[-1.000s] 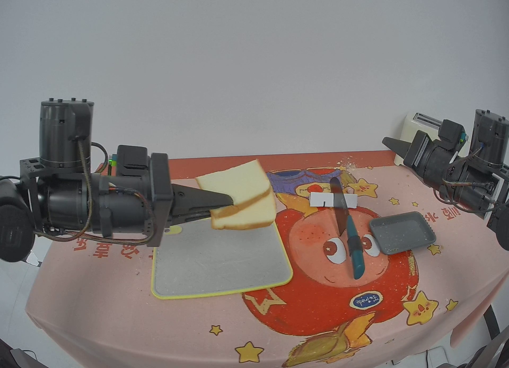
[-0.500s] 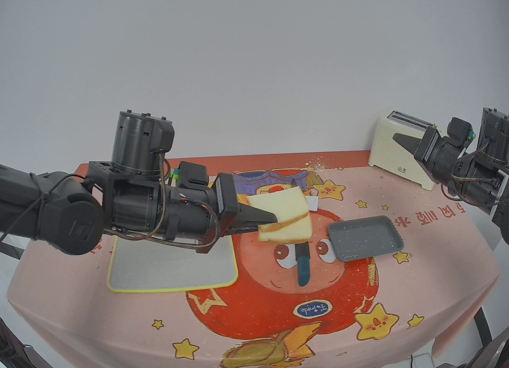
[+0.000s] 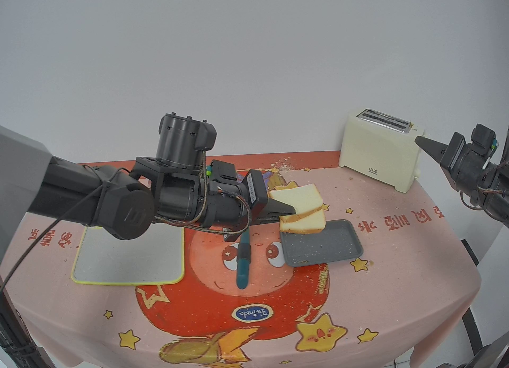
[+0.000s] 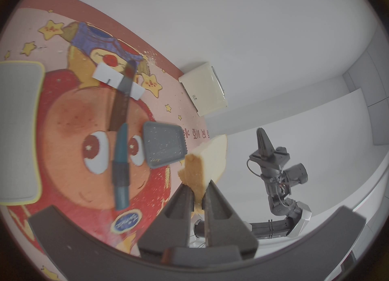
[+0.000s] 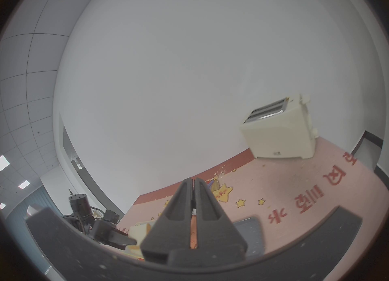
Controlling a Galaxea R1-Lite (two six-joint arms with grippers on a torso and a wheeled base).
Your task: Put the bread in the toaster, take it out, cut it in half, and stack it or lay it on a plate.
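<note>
Gripping stacked bread (image 3: pixel 303 206) tight in left pincer (image 3: pixel 290 209) above plate (image 3: pixel 330 245) corner, with right pincer (image 3: pixel 422 141) closed, empty, beside toaster (image 3: pixel 376 147).

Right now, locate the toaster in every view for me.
Head view: toaster at the far right corner of the table.
Left wrist view: toaster beyond the grey plate.
Right wrist view: toaster at the table's back edge.
Shared landmark: the grey plate, nearer than the toaster.
</note>
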